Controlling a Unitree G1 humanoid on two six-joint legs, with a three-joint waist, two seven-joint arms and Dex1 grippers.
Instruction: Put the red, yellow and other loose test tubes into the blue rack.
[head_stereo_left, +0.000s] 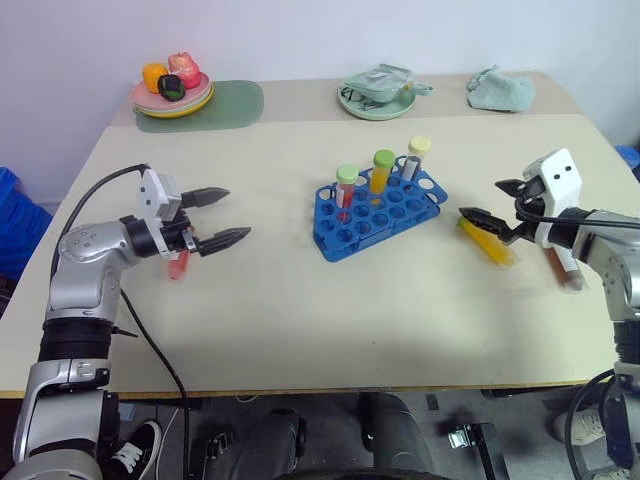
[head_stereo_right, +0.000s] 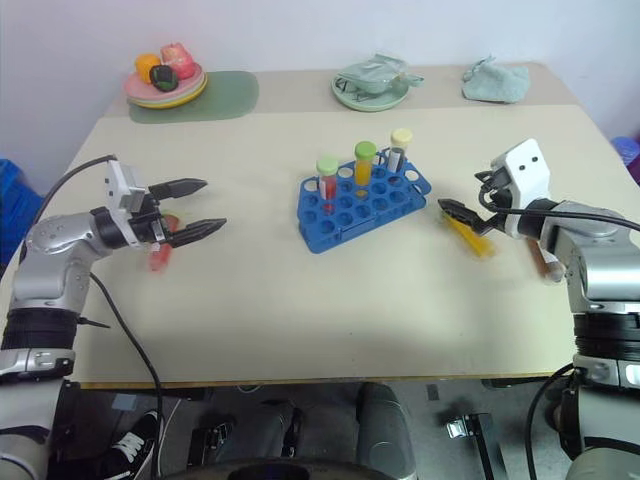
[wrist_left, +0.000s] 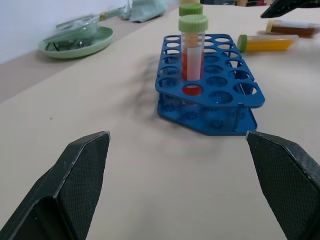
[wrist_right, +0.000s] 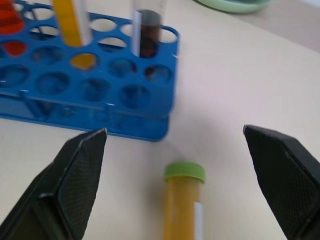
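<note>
Both grippers hang wide open and empty over the table (head_stereo_left: 300, 330) in the head view — left gripper (head_stereo_left: 222, 214), right gripper (head_stereo_left: 492, 207).

Left wrist view: the blue rack (wrist_left: 210, 85) stands ahead, red tube (wrist_left: 192, 50) upright in it.

Right wrist view: a loose yellow tube (wrist_right: 183, 205) lies flat between the fingers, just beside the rack.

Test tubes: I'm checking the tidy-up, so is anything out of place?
Yes. Three stand upright in the blue rack, but a yellow tube and a darker tube lie flat to its right, and a red tube lies under the left hand.
</note>
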